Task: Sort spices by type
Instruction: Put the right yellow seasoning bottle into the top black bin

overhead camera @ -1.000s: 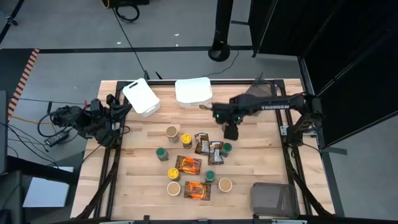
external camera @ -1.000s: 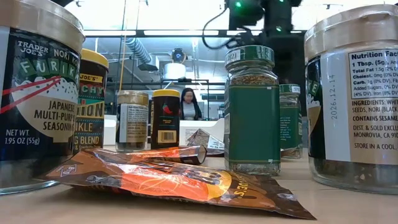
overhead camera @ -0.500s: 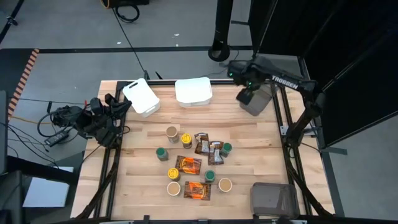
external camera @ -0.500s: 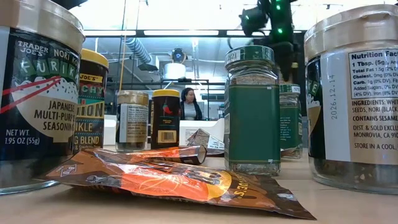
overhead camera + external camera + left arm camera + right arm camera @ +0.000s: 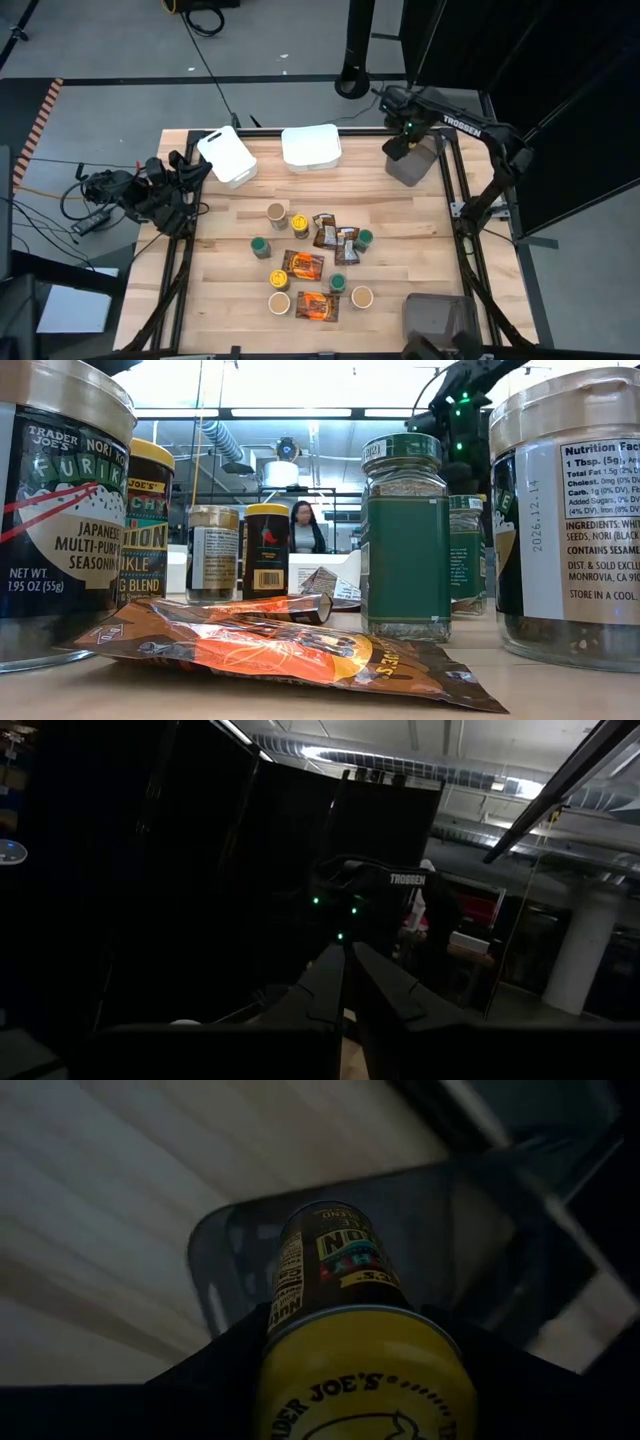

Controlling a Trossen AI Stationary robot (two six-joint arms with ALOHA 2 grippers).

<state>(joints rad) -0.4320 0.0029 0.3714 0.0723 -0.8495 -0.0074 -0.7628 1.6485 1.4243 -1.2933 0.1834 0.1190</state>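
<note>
My right gripper [image 5: 406, 143] hangs over a grey bin [image 5: 412, 166] at the table's far right, shut on a yellow-lidded spice jar [image 5: 335, 1270]. The other spices stay mid-table: jars with tan [image 5: 276, 211], yellow [image 5: 298, 220] and green [image 5: 260, 246] lids stand upright. Among them, orange-and-brown packets [image 5: 303, 265] lie flat. In the low view a packet [image 5: 270, 650] lies in front of a green jar [image 5: 405, 540]. My left gripper [image 5: 346, 982] is shut on nothing, drawn back at the table's left edge [image 5: 170, 185]. My right gripper pinches the jar at its lid end [image 5: 365, 1370] between its two fingers [image 5: 215, 1365], which stand on either side of the yellow lid. The fingers come from above, pointing down. The jar hangs upright below them, lifted clear, its base over the grey bin's opening [image 5: 450, 1230].
Two white tubs [image 5: 228, 155] [image 5: 311, 146] stand along the far edge. A second grey bin [image 5: 440, 318] sits at the near right corner. Bare wood lies between the spices and the right-hand bins. A person shows in the room beyond [image 5: 303, 528].
My right gripper has swung from above the spices in the middle toward the table's far right corner, carrying the yellow-lidded jar clear of the table. It has turned about its own axis on the way and now hangs over the grey bin.
</note>
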